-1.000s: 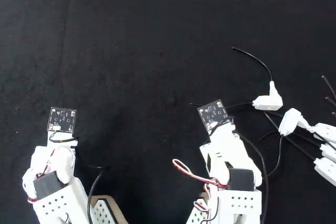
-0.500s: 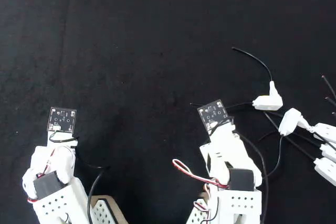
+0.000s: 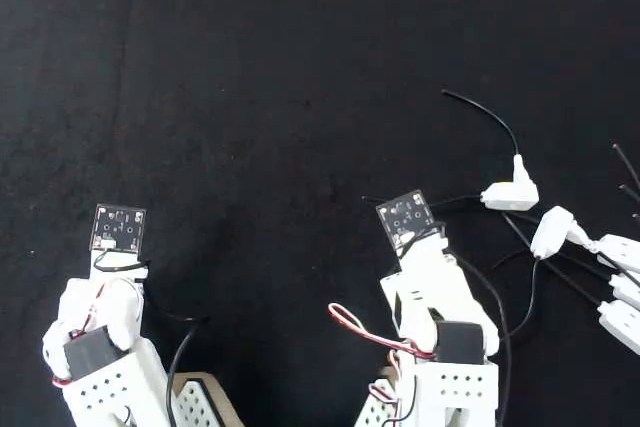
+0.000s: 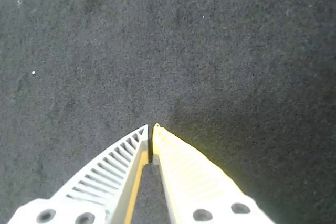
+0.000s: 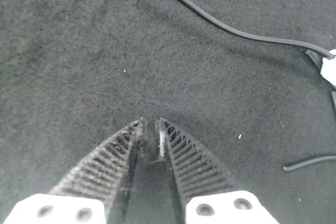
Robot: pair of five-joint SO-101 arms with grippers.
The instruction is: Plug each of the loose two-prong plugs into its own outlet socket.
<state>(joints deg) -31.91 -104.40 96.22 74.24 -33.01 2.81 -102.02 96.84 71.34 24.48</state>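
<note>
Two white two-prong plugs lie on the black cloth at the right: one [image 3: 510,193] with a black cable curving away, another [image 3: 553,230] closer to the white outlet sockets [image 3: 620,287] at the right edge. My right arm [image 3: 432,292] rests near the front, left of the plugs. Its gripper [image 5: 150,123] is shut and empty above bare cloth, and a plug's white edge [image 5: 329,70] shows off to the side. My left arm [image 3: 100,317] sits at the front left, far from the plugs. Its gripper [image 4: 151,127] is shut on nothing.
Black cables [image 3: 520,267] trail between the plugs, the sockets and the right arm's base. One cable [image 5: 220,24] crosses the cloth ahead of the right gripper. A red and white servo lead [image 3: 360,329] loops beside the right arm.
</note>
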